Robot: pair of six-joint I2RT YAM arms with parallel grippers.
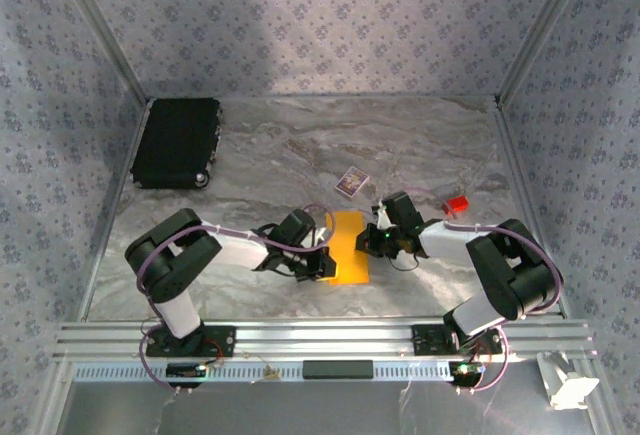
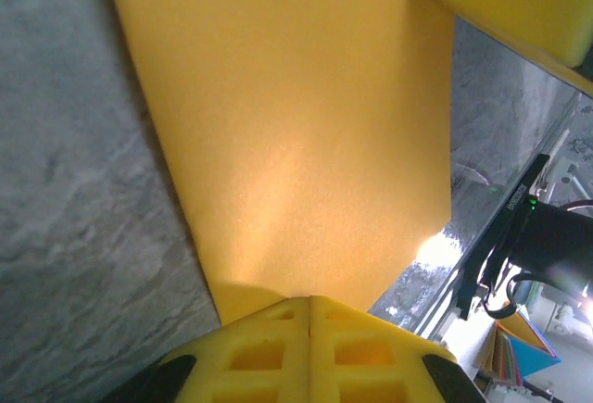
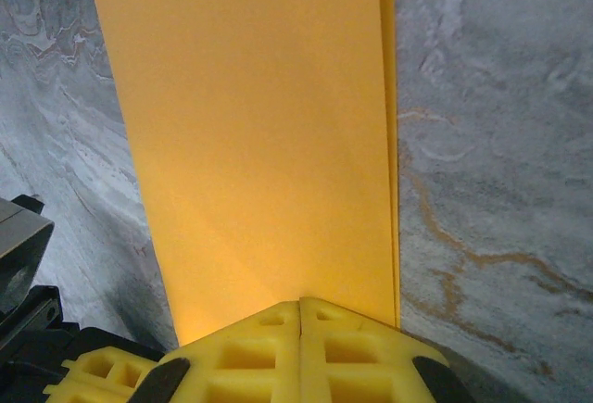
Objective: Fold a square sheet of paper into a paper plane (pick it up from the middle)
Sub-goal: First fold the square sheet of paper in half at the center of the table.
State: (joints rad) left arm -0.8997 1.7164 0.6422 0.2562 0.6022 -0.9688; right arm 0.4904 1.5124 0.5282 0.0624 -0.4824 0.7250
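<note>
Lying folded on the table (image 1: 260,145), the sheet (image 1: 348,246) is pressed at opposite sides by left gripper (image 2: 309,303) and right gripper (image 3: 301,306), both closed, probably setting the crease.

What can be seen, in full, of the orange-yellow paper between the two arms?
The square sheet of paper is thin, plain orange-yellow and unmarked. It lies flat on the marbled table, folded into a narrow rectangle; the right wrist view shows a second layer's edge along one long side. The left gripper and the right gripper, both shut, rest their tips on its opposite long sides.
</note>
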